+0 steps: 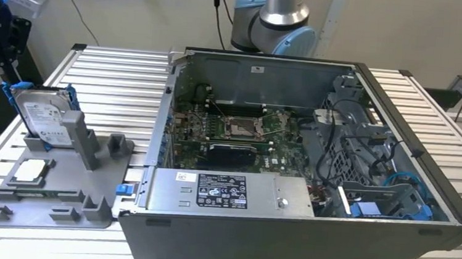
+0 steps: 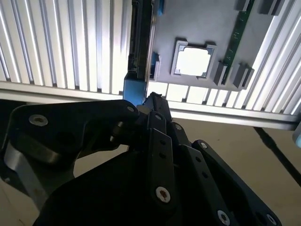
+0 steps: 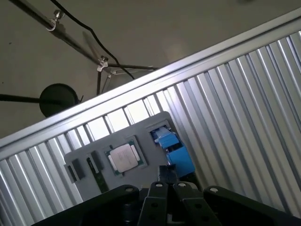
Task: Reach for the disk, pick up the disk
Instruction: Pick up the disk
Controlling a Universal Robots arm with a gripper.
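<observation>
Over at the exterior view's left, the disk (image 1: 41, 117) stands upright on its edge in a slot of a gray holder tray (image 1: 51, 211), its silver face with the white label turned toward the near side and a blue frame around its rim. The tray lies on a slatted metal table (image 1: 111, 77), just beside an open computer case (image 1: 288, 245) that takes up the middle and the exterior view's right. The gripper (image 1: 6, 73) hangs from above at the disk's far upper corner, right at the blue frame. In the second wrist view the gripper (image 2: 149, 100) ends at the blue end of the disk (image 2: 141, 52), which is seen edge-on; in the first wrist view its tip (image 3: 167, 172) sits just beside the same blue piece (image 3: 174, 150). Whether it is clamped on the frame cannot be told. A small square chip (image 1: 31, 171) lies flat in a recess of the tray, nearer than the disk and apart from it. The arm's base (image 1: 277, 15) rises behind the case on the far side.
</observation>
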